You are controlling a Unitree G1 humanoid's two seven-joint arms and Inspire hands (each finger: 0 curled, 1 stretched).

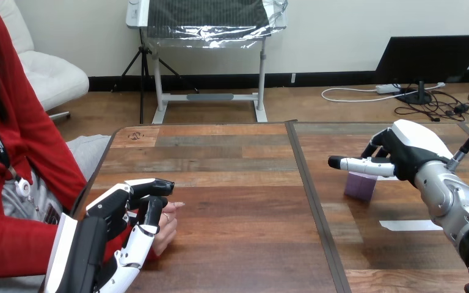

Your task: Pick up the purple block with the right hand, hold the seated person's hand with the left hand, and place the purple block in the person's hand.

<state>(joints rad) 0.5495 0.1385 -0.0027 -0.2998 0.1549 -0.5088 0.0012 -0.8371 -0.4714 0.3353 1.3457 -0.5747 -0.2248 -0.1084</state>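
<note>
Two hands of the robot are set over one wooden surface [238, 244], which a dark seam [313, 201] divides into a left and a right part.

Left part, near side: the left hand [119, 210] comes in from the lower left corner and is held above the person's hand [170, 227], which rests on the surface close to its left edge. The fingers [152, 184] of the left hand are bent over the top of the person's hand, and a further one crosses its front. The person's hand is not enclosed between them, with the person's fingertips showing just beyond.

Right part, far side: the right hand [412, 152] ends a silver forearm [458, 204] that enters from the lower right. One of its fingers [357, 164] points straight to the left. The rest are loosely bent behind it, and nothing is held among them.

The purple block [360, 186] stands on the surface directly below that straight finger and close to it; whether the two touch cannot be told. A strip of white tape [410, 225] lies flat on the surface nearer the robot than the block, apart from it. The two hands are well apart, with the seam between them.
</note>
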